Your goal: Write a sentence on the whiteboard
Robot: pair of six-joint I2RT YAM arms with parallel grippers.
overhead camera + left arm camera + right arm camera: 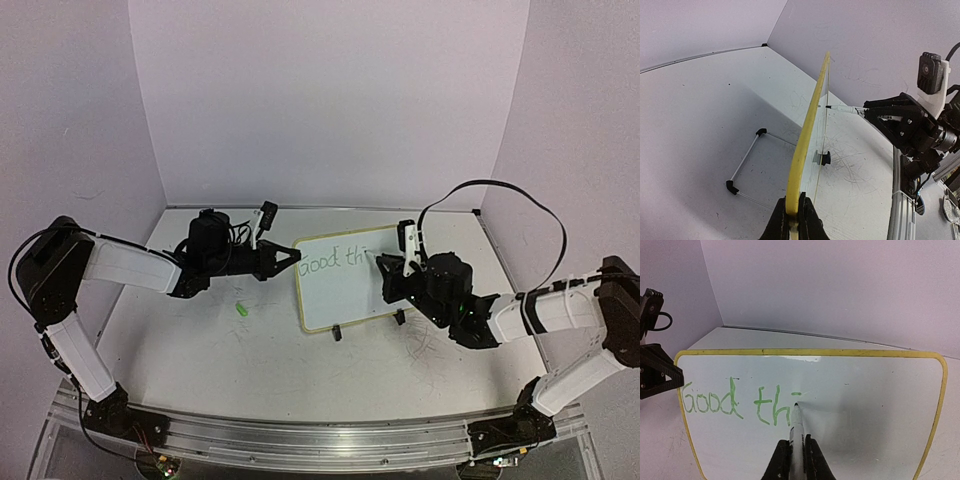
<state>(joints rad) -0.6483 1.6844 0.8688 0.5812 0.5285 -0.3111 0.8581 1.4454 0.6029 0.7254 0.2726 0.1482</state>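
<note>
The top view places the whiteboard (345, 300) mid-table, propped on its feet (337, 333), long axis running 9 to 3 o'clock, face turned toward 6. The right wrist view makes the lettering (735, 402) legible: green "Good thi" along the upper line, starting at the 9 o'clock edge. There the marker (798, 422) lies along the 6-to-12 line, tip pointing to 12 and touching the board just below the dot of the "i", pinched in the right gripper (796, 450). The left wrist view alone shows the board edge-on, its yellow rim (807, 135) rising from 6 toward 12, clamped by the left gripper (793, 207). A small green thing (241, 309), perhaps the cap, lies on the table (200, 350) at 9 o'clock of the board
</note>
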